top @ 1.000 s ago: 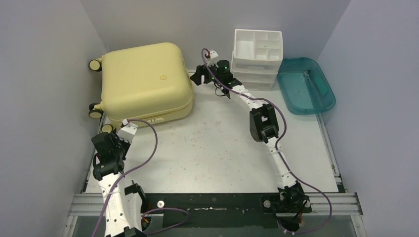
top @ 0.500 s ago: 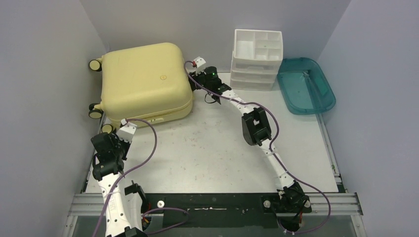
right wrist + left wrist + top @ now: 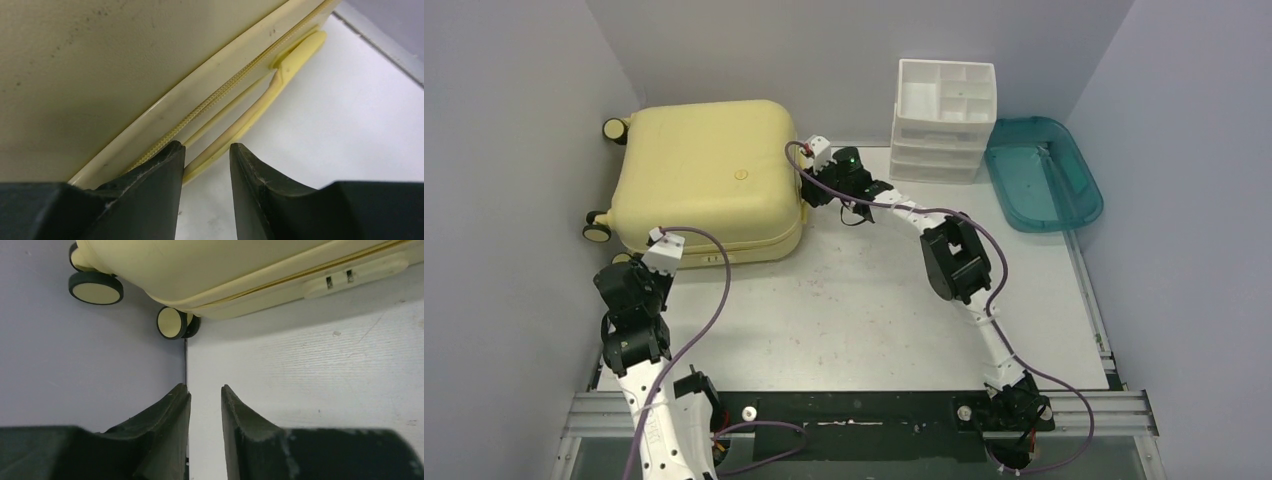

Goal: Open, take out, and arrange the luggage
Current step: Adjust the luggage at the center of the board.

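The pale-yellow luggage (image 3: 704, 180) lies flat and zipped shut at the back left, its wheels toward the left wall. My right gripper (image 3: 808, 190) is against its right side. In the right wrist view the jaws (image 3: 207, 145) stand slightly apart and empty, with the suitcase's yellow side handle (image 3: 260, 110) and zipper seam (image 3: 220, 95) just ahead of the tips. My left gripper (image 3: 632, 272) sits at the suitcase's near-left corner. In the left wrist view it (image 3: 205, 387) is narrowly open and empty, short of a wheel (image 3: 171, 322) and the lock (image 3: 350, 277).
A white drawer organizer (image 3: 944, 120) stands at the back, right of the suitcase. A teal plastic tray (image 3: 1042, 172) lies at the back right. The left wall (image 3: 514, 200) is close beside the suitcase's wheels and my left arm.
My right gripper has moved lower and forward along the suitcase's right side, and the suitcase has slid and turned toward the left wall. My left arm has risen a little.
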You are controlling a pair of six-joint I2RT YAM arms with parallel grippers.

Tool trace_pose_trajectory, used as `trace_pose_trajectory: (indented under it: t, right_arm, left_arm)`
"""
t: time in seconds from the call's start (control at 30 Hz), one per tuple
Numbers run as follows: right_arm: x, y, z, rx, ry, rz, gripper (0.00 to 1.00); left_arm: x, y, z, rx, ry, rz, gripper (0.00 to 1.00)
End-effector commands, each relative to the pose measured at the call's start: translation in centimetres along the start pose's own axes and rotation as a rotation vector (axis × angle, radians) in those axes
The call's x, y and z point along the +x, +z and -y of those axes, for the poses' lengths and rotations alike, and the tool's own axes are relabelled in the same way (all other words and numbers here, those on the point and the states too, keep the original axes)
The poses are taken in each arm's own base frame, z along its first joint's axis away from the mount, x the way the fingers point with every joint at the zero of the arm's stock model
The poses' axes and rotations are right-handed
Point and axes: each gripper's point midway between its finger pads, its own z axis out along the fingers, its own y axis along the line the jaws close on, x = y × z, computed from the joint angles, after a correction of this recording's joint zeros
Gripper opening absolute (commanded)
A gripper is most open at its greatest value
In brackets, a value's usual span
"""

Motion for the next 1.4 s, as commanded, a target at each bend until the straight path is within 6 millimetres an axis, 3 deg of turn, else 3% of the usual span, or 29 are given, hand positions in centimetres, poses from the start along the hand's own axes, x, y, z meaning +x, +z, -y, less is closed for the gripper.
trace_pose_trajectory:
  t: [0.0, 0.17, 0.33, 0.47, 0.57, 0.7, 0.83, 0.97, 1.07, 1.37]
  right_arm:
    - [2.4, -2.5, -9.2, -0.237, 0.077, -0.147, 0.37]
    - [1.8, -5.0, -11.6, -0.258, 0.075, -0.149, 0.37]
    - [1.4, -6.7, -12.7, -0.258, 0.092, -0.140, 0.38]
    - [0.0, -8.6, -11.5, -0.220, 0.046, -0.107, 0.55]
    - [-1.6, -11.0, -10.9, -0.243, -0.028, -0.061, 0.67]
    - [-3.2, -14.3, -12.1, -0.372, -0.122, -0.014, 0.78]
    - [-3.5, -16.9, -14.0, -0.459, -0.237, 0.015, 0.83]
    - [-3.7, -18.6, -14.8, -0.469, -0.296, 0.050, 0.90]
    - [-3.7, -19.3, -15.3, -0.471, -0.313, 0.058, 1.00]
    - [-4.9, -21.3, -15.7, -0.456, -0.385, 0.061, 1.00]
  left_arm:
    - [-3.5, -1.3, -2.5, -0.085, 0.027, 0.113, 0.36]
    - [-5.1, -1.4, -3.2, -0.094, 0.061, 0.160, 0.65]
    - [-6.2, -0.7, -3.7, -0.084, 0.049, 0.173, 0.71]
    - [-6.1, -0.3, -3.3, -0.064, 0.022, 0.170, 0.81]
    - [-5.4, -0.4, -3.2, -0.080, 0.014, 0.164, 0.97]
    - [-4.0, -0.4, -4.6, -0.182, 0.003, 0.117, 0.97]
    - [-2.4, 0.1, -8.4, -0.363, 0.041, -0.011, 0.97]
    - [-1.2, 1.5, -11.5, -0.443, 0.209, -0.163, 0.97]
    - [-1.4, 2.4, -13.0, -0.422, 0.292, -0.190, 0.97]
    - [-3.5, 4.0, -17.3, -0.427, 0.391, -0.188, 0.97]
